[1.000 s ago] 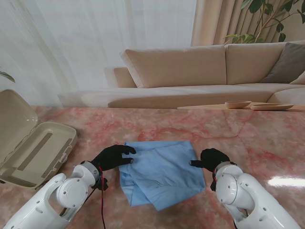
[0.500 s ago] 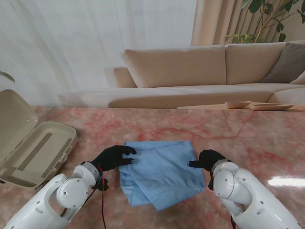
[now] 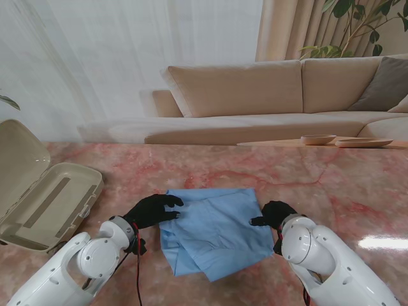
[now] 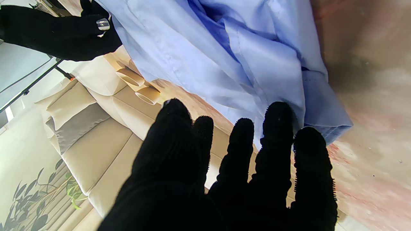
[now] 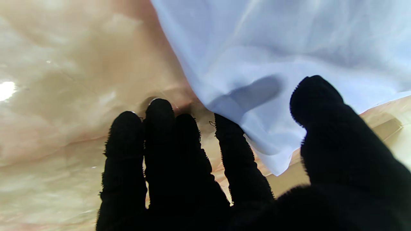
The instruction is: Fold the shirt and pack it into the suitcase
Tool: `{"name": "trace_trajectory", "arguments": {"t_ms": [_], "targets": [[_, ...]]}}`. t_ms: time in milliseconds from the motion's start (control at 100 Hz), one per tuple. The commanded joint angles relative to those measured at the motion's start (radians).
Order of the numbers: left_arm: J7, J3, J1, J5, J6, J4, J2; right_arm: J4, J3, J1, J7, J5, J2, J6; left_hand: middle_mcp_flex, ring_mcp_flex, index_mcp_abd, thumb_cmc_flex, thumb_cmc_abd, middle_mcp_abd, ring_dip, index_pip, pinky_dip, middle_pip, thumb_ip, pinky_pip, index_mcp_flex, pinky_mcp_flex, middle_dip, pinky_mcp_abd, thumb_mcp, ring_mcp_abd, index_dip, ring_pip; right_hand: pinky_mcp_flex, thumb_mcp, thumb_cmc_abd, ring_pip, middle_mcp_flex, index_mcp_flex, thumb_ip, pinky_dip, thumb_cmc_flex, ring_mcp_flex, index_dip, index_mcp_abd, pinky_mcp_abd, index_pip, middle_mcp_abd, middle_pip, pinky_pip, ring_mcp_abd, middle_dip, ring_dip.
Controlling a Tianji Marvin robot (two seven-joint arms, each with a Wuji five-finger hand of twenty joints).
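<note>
The shirt (image 3: 215, 229) is thin, smooth pale-blue cloth, folded to a rough, creased rectangle with stitched seams, lying flat on the table (image 3: 331, 185), whose glossy top is pink marble veined in red. The left hand (image 3: 152, 210), in a black knit glove, hovers at the shirt's left edge with fingers spread, holding nothing. The right hand (image 3: 275, 214), gloved alike, sits at the shirt's right edge; its forefinger and thumb bracket the hem, but a pinch cannot be told. Left of the shirt stands a beige hard-shell suitcase (image 3: 39, 197), lid up. Beyond the shirt are a tan sofa (image 3: 255, 89) and sheer white curtains (image 3: 115, 57).
</note>
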Motion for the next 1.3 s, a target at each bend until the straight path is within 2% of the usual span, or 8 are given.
{"name": "trace_trajectory", "arguments": {"t_ms": [0,140,210,290,510,610,860,1290], "targets": [[0.003,0.006,0.002,-0.003,0.002,0.009,-0.004,0.017,-0.016,-0.008,0.016,0.009,-0.008,0.013,-0.038,-0.032,0.008,0.000,0.045,-0.004,-0.003,-0.017,-0.003,-0.009,0.010,-0.016,-0.011,-0.015,-0.002,0.020,-0.014,0.032,0.013,-0.004,0.013,-0.001,-0.030,0.026,0.018,0.075,0.034,0.031,0.047,0.021,0.003,-0.026,0.004,0.031,0.003,0.007,0.044,-0.008,0.004,0.025],[0.003,0.010,-0.001,-0.007,0.004,0.012,-0.004,0.026,-0.031,0.006,0.007,0.032,-0.012,0.030,-0.037,-0.032,0.008,0.001,0.043,-0.003,-0.003,-0.016,-0.003,-0.009,0.010,-0.016,-0.010,-0.014,-0.002,0.020,-0.014,0.032,0.013,-0.005,0.017,0.093,-0.064,0.037,0.026,0.094,0.014,0.027,0.067,0.031,0.050,-0.036,0.003,0.099,-0.005,0.034,0.049,-0.013,0.001,0.018],[0.005,0.012,-0.002,-0.009,0.004,0.013,-0.005,0.030,-0.037,0.011,0.001,0.041,-0.014,0.038,-0.039,-0.032,0.008,0.000,0.044,-0.005,-0.003,-0.017,-0.003,-0.009,0.010,-0.016,-0.011,-0.014,-0.002,0.020,-0.014,0.033,0.013,-0.004,0.019,0.130,-0.086,0.041,0.029,0.084,-0.018,0.025,0.079,0.034,0.008,-0.036,0.003,0.183,-0.008,0.045,0.053,-0.015,-0.004,0.013],[0.008,0.014,-0.003,-0.012,0.004,0.015,-0.006,0.034,-0.043,0.016,0.000,0.046,-0.014,0.044,-0.038,-0.033,0.007,0.001,0.043,-0.004,-0.003,-0.017,-0.003,-0.009,0.011,-0.015,-0.010,-0.014,-0.002,0.020,-0.014,0.032,0.013,-0.004,0.019,0.137,-0.097,0.043,0.033,0.078,-0.030,0.025,0.096,0.039,0.012,-0.038,0.004,0.235,-0.012,0.053,0.054,-0.017,-0.002,0.012],[0.019,0.011,0.004,-0.009,0.004,0.012,-0.008,0.045,-0.056,0.029,-0.011,0.059,-0.018,0.060,-0.039,-0.035,0.007,-0.003,0.045,-0.004,-0.004,-0.017,-0.003,-0.010,0.010,-0.016,-0.010,-0.016,-0.003,0.021,-0.014,0.032,0.013,-0.007,0.022,0.129,-0.099,0.048,0.047,0.030,-0.049,0.027,0.184,0.049,-0.051,-0.050,0.006,0.548,-0.024,0.083,0.056,-0.024,-0.001,0.005],[0.027,-0.001,0.016,0.002,0.006,-0.002,-0.008,0.048,-0.057,0.030,-0.023,0.070,-0.022,0.061,-0.039,-0.035,0.006,-0.002,0.044,-0.004,-0.005,-0.017,-0.003,-0.010,0.010,-0.016,-0.010,-0.017,-0.003,0.021,-0.014,0.033,0.013,-0.007,0.023,0.158,-0.060,0.046,0.051,0.039,-0.050,0.028,0.216,0.052,-0.038,-0.037,0.007,0.578,-0.027,0.090,0.056,-0.023,0.000,0.002],[0.034,-0.030,0.057,0.019,0.008,-0.040,-0.007,0.053,-0.034,0.018,-0.043,0.116,-0.031,0.018,-0.036,-0.032,0.006,-0.002,0.043,-0.005,-0.003,-0.016,-0.002,-0.009,0.009,-0.014,-0.007,-0.015,-0.002,0.021,-0.015,0.033,0.013,-0.004,0.010,0.251,-0.053,0.041,0.034,0.009,-0.002,0.031,0.222,0.034,0.037,-0.005,0.003,0.632,-0.025,0.102,0.054,-0.028,-0.003,-0.005],[-0.040,-0.053,0.101,0.034,-0.004,-0.058,0.013,0.041,-0.010,-0.009,-0.114,0.155,-0.052,-0.019,-0.033,-0.035,0.007,-0.013,0.051,-0.004,-0.003,-0.017,-0.003,-0.011,0.008,-0.018,-0.002,-0.019,-0.002,0.022,-0.017,0.034,0.013,-0.006,0.035,0.379,-0.106,0.064,0.053,0.021,0.061,0.039,0.174,0.056,0.083,-0.001,0.001,0.689,-0.022,0.122,0.084,-0.030,0.034,-0.005]]}}
